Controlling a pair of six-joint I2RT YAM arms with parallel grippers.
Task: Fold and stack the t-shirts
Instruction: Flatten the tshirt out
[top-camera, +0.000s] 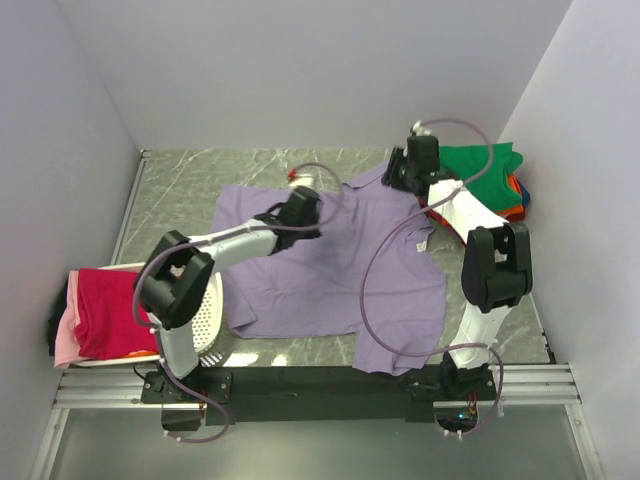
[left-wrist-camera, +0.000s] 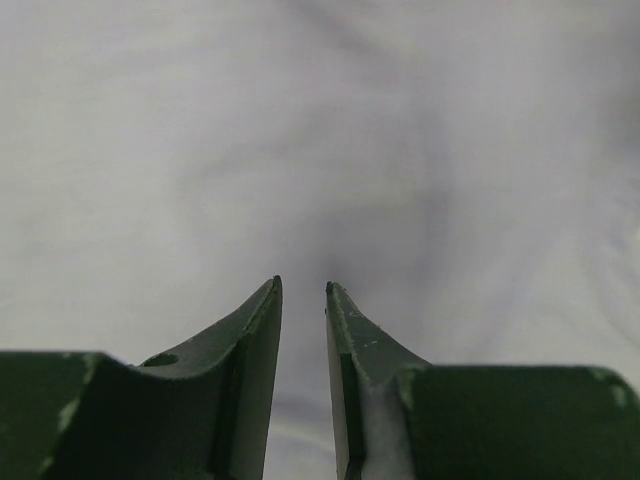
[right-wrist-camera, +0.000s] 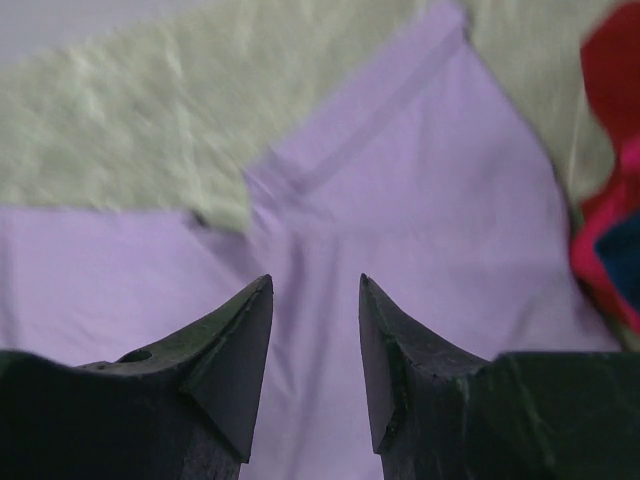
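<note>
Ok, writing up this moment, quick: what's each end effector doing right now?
Left end effector: open, narrow gap, holding nothing.
Right end effector: open above the lavender shirt, holding nothing.

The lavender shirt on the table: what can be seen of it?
The lavender shirt is soft cloth with short sleeves and a collar. It lies spread open on the grey marbled table, collar at the right side. One edge lies beside the white basket. The left arm and right arm reach over its far half; contact cannot be told.
</note>
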